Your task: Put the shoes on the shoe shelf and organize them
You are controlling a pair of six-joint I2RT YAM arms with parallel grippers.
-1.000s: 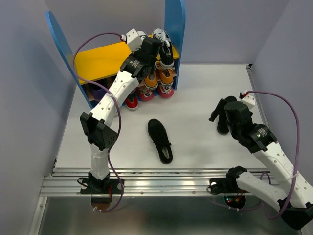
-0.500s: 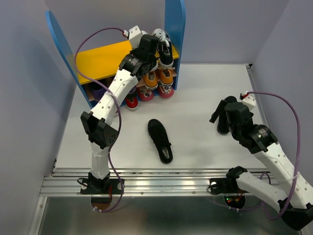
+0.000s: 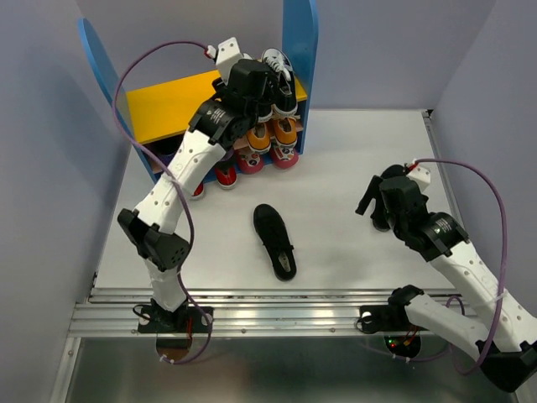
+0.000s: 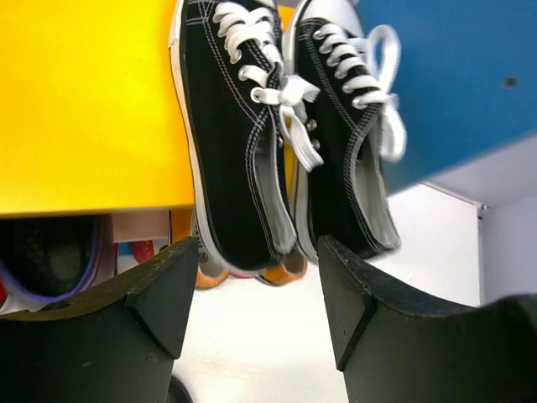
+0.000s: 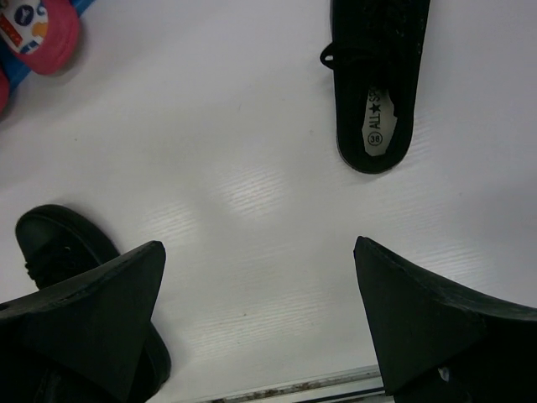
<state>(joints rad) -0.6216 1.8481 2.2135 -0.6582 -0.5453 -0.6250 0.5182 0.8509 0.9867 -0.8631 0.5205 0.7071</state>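
Fingers spread; black shoe top right; second black shoe bottom left.

Bright, even light falls from above, leaving only faint, soft shadows on the white counter. In the right wrist view a pale glare patch sits mid-frame, and the right pincer along the bottom edge is underexposed and slightly soft.
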